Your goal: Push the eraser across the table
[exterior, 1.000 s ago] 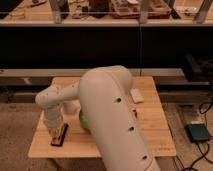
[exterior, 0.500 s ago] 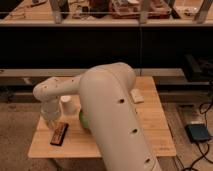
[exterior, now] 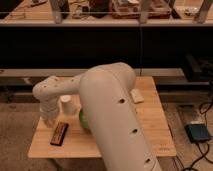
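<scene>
Nearest the camera, the arm's bulky white upper link covers the middle of the worktop (exterior: 150, 131) and hides part of its front edge. Just left of that link, toward the front-left corner, lies the eraser (exterior: 59, 133), flat on the slats, its long axis running from the front edge toward the back and leaning slightly rightward as it goes.

To the left of the eraser's far end hangs the pincer (exterior: 49, 119), low over the left edge region; whether it touches the eraser, and how its jaws stand, I cannot tell. So the eraser lies to the right of the pincer, long side toward it.

Behind the pincer stands a white upturned cup (exterior: 66, 105), with a green bowl (exterior: 83, 120) half hidden by the arm. A cream block (exterior: 136, 96) sits near the back-right corner.
</scene>
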Tool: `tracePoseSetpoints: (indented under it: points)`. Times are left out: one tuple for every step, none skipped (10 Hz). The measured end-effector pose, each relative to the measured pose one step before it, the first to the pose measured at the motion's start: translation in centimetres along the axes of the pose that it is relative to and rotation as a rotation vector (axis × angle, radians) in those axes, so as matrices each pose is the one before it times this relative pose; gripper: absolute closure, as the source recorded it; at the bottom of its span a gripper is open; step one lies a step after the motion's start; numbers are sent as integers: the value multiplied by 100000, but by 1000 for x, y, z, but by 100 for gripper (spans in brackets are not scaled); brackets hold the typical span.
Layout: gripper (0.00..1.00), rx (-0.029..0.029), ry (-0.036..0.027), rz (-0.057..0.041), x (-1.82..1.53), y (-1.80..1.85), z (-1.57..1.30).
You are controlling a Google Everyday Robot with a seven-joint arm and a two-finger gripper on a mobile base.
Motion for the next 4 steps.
tracePoseSetpoints:
  points:
    - [100,44,555,-739,-35,-268,436]
    - [100,-814,636,-1046,-36,-268,451]
    - [100,-1920,565,-1611,-157,-412,747]
    - [100,-1769,108,-1280,-172,-301,695]
